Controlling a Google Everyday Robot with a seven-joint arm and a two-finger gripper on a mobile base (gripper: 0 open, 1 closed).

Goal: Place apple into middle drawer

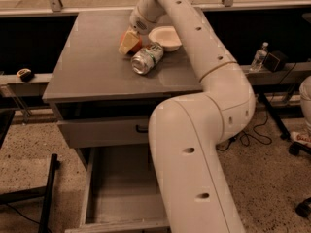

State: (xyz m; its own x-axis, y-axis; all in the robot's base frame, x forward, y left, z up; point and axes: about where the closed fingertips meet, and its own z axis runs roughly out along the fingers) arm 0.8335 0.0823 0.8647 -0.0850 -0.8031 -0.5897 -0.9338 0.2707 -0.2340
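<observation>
Apple (138,44) upper centre of frame, on desk (92,67), mostly hidden behind pincer (130,41), touching it. Pincer opening and grip on apple: cannot tell.

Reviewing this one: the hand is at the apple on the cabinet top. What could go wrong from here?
The drink can lies right beside the apple at the hand; a lift may set it rolling. The white bowl is close behind and could get bumped. The arm hides part of the open middle drawer, so the drop may be cramped.
</observation>
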